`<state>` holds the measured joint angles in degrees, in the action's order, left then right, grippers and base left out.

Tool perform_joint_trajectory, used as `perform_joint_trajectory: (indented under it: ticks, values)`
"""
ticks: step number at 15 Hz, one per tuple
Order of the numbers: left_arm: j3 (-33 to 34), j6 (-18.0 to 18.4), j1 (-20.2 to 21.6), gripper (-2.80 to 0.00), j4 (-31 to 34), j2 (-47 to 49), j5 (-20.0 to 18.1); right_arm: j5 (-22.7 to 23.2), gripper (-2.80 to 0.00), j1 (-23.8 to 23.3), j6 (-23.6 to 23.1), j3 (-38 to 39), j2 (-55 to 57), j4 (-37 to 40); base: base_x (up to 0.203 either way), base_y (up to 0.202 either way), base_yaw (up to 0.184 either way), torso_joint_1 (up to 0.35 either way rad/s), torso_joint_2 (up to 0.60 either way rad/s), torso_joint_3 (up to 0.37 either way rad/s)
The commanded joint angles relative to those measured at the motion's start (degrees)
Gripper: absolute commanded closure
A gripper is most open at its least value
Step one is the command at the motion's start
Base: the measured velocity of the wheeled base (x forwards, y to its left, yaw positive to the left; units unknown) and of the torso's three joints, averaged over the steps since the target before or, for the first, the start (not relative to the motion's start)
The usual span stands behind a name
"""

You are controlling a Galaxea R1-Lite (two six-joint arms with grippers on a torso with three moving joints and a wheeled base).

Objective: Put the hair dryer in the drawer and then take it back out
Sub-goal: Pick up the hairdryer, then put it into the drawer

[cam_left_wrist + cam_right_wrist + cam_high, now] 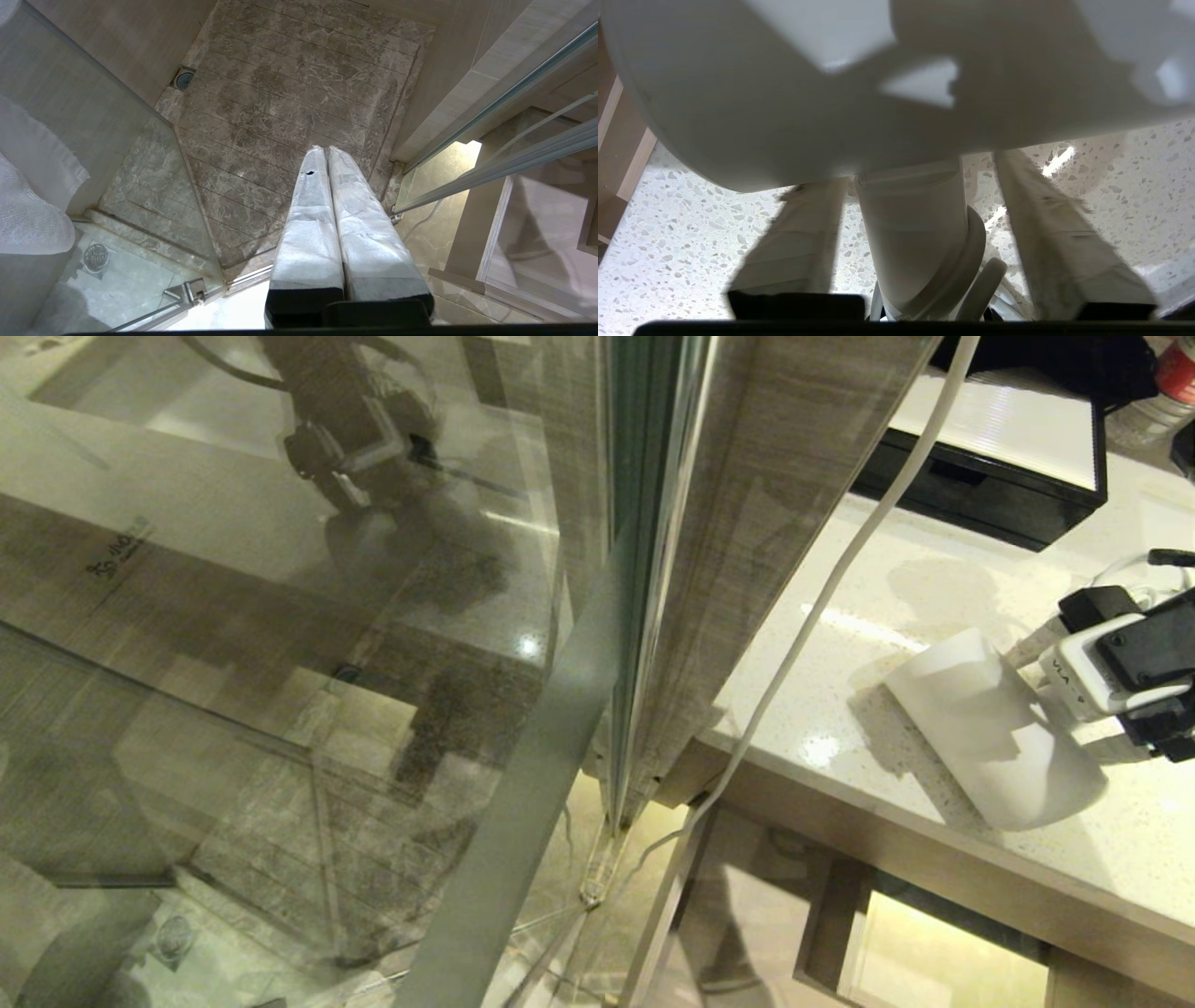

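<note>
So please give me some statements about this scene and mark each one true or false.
1. The hair dryer lies on the counter. True.
2. The drawer is shut. False: it stands open below the counter's edge.
3. The right gripper has its fingers on either side of the dryer's handle. True.
4. The left gripper is open. False: its fingers are together, over the shower floor.
5. The dryer is inside the drawer. False: it is on the counter.

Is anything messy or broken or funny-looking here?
Nothing looks broken or spilled. The hair dryer lies on its side on the speckled counter, with the right pincer straddling its handle. A white cord dangles over the counter's edge.
</note>
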<state>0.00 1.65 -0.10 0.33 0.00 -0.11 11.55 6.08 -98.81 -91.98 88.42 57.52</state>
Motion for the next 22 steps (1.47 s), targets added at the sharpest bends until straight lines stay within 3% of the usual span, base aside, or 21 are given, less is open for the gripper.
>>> perform_joint_trajectory:
  ticks: [1, 5, 9, 13, 17, 20, 22]
  values:
    - [0.1, 0.0, 0.0, 0.00, 0.0, 0.0, 0.0, 0.0, 0.00, -0.5, -0.3, 0.0, -0.4, 0.4, 0.000, 0.000, 0.000, 0.000, 0.00, 0.000]
    - [0.1, 0.0, 0.0, 0.00, 0.0, 0.0, 0.0, -0.2, 0.00, -1.9, 2.5, -0.2, -2.3, 0.4, 0.000, 0.000, 0.000, 0.000, 0.00, 0.000]
    - [0.0, 0.0, -0.1, 0.00, 0.0, 0.0, 0.0, -0.3, 0.00, -2.1, 17.5, -0.7, -5.0, 0.3, 0.000, 0.000, 0.000, 0.000, 0.00, 0.000]
    - [0.1, 0.0, 0.0, 0.00, 0.0, 0.0, 0.0, -0.4, 0.00, -3.1, 27.5, -1.0, -9.7, 0.3, 0.000, 0.000, 0.000, 0.000, 0.00, 0.000]
    - [0.1, 0.0, -0.1, 0.00, 0.0, 0.0, 0.0, -0.6, 0.00, -4.3, 43.9, -1.0, -15.3, 0.6, 0.000, 0.000, 0.000, 0.000, 0.00, 0.000]
    - [0.1, 0.0, 0.0, 0.00, 0.0, 0.0, 0.0, -5.4, 0.00, -4.9, 57.2, -0.2, -20.6, 1.2, 0.000, 0.000, 0.000, 0.000, 0.00, 0.000]
    - [0.0, 0.0, 0.0, 0.00, 0.0, 0.0, 0.0, -6.3, 0.00, -4.9, 68.5, 1.6, -24.1, 1.9, 0.000, 0.000, 0.000, 0.000, 0.00, 0.000]
